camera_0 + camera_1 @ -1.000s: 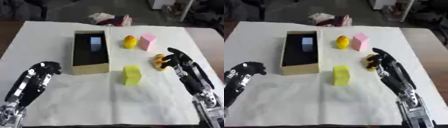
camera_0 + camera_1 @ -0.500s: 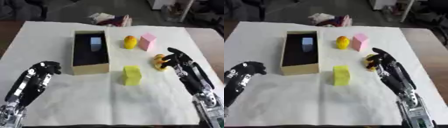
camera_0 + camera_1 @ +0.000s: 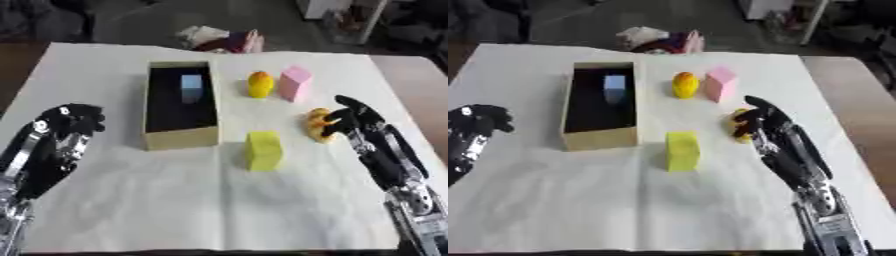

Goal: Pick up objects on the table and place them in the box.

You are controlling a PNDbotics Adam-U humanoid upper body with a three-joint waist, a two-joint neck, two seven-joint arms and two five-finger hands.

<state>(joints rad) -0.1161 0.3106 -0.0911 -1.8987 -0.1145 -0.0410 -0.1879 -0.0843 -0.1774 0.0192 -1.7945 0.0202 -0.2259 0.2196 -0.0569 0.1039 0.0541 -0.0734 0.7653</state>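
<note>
An open tan box stands left of centre with a light blue block inside it. A yellow block stands upright just right of the box's near end. Farther back sit a small yellow-orange rounded object and a pink block. My right hand hangs open in front of a small orange object on the cloth; much of that object is hidden. My left hand hangs at the left with fingers curled, holding nothing.
A white cloth covers the table. A heap of pale and pink stuff lies past its far edge. The brown table top shows at the right.
</note>
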